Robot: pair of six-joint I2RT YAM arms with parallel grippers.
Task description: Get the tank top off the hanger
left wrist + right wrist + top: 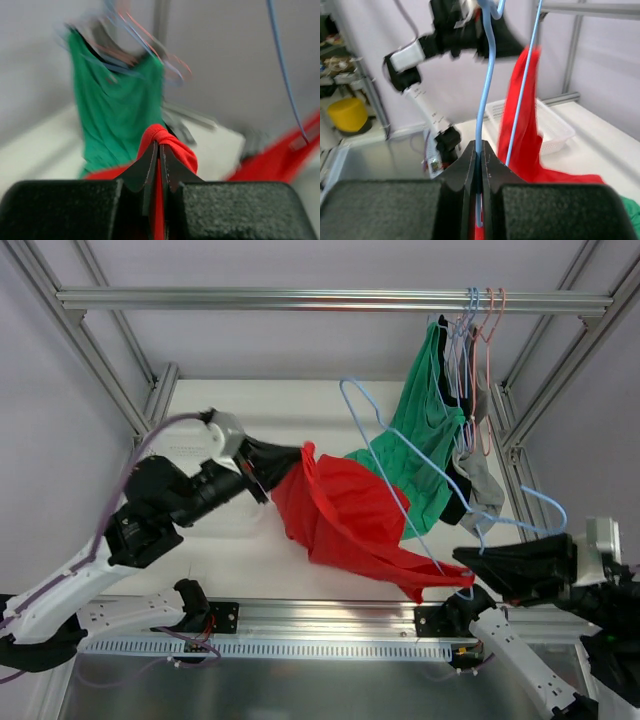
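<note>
A red tank top [345,520] hangs stretched between my two grippers over the table. My left gripper [290,458] is shut on a bunched edge of the red tank top [167,145] at its upper left. A light blue wire hanger [385,455] runs through the garment, hook at the right. My right gripper [465,558] is shut on the blue hanger's wire [485,105] at its lower right end, beside the red cloth [522,120].
A green tank top [425,435] and a grey garment [482,480] hang on several hangers from the top rail [330,300] at the back right. Frame posts stand at both sides. A white basket [540,125] sits on the table.
</note>
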